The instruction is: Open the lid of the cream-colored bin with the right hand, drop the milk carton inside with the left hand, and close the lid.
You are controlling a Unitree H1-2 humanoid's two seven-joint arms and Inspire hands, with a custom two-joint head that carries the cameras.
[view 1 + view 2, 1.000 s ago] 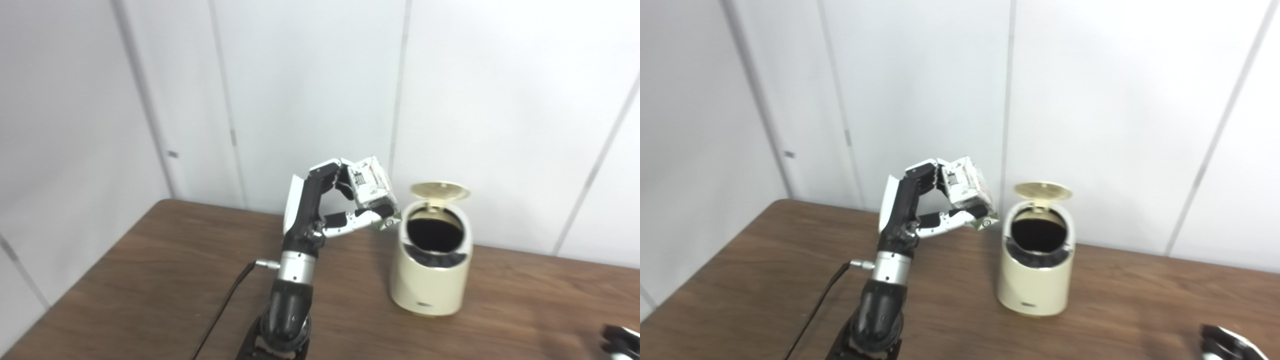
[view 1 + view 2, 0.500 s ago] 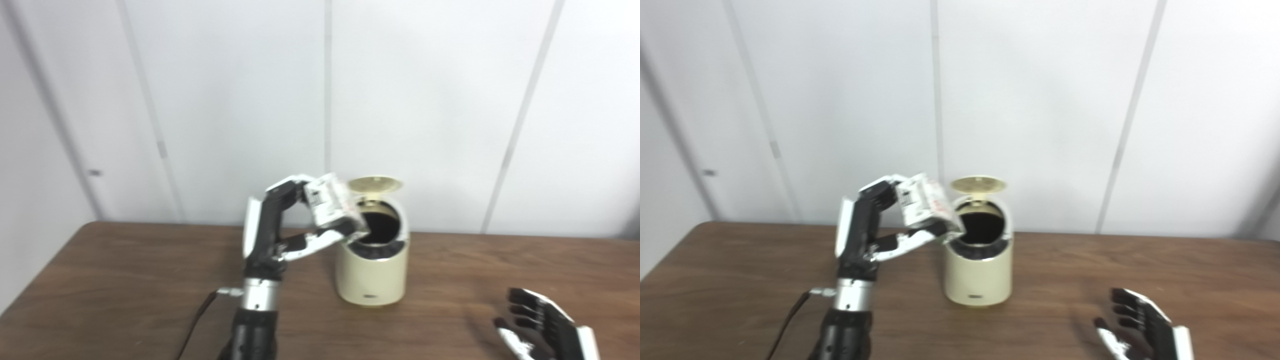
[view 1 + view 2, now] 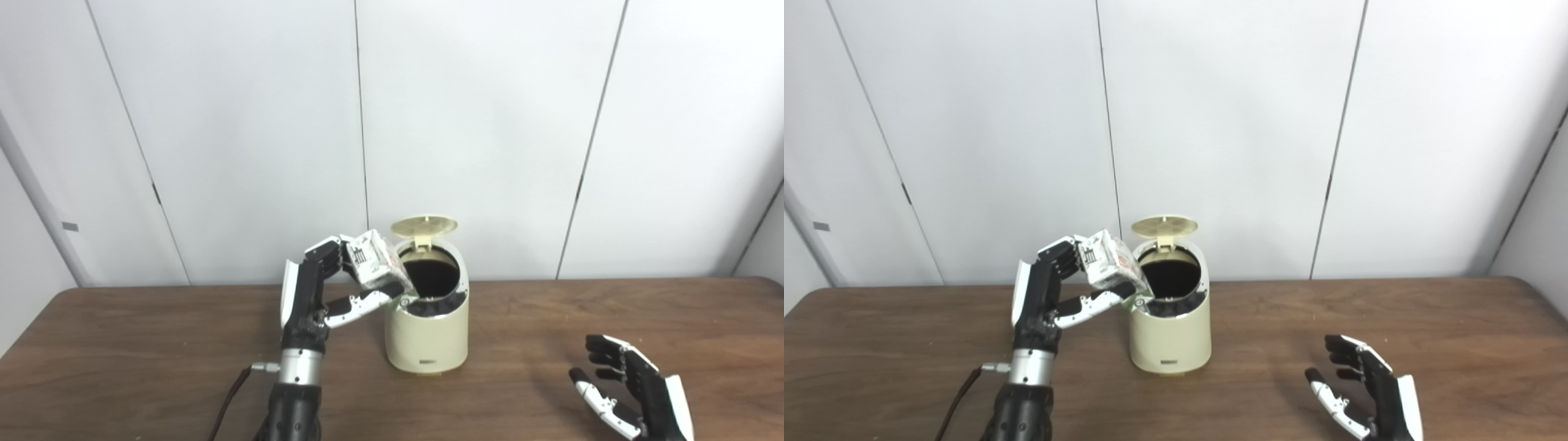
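In the left eye view, a cream-colored cylindrical plastic bin (image 3: 427, 331) stands at the middle of the frame on a dark brown wooden table (image 3: 122, 343). Its round lid (image 3: 424, 225) is flipped up at the back, showing the dark opening. The black-and-white left hand (image 3: 318, 288), just left of center, pinches a small white printed milk carton (image 3: 375, 267) between fingers above and thumb below. The carton is tilted, its lower corner at the bin's left rim, partly over the opening. At the lower right of the frame the black-and-white right hand (image 3: 631, 389) hovers low over the table with fingers spread, holding nothing, well apart from the bin.

In the right eye view the same bin (image 3: 1171, 334) sits slightly left of center, lid (image 3: 1164, 225) raised. The left hand (image 3: 1053, 288) clasps the carton (image 3: 1110, 267) against the bin's left rim. The right hand (image 3: 1366, 386), lower right, is splayed and empty.
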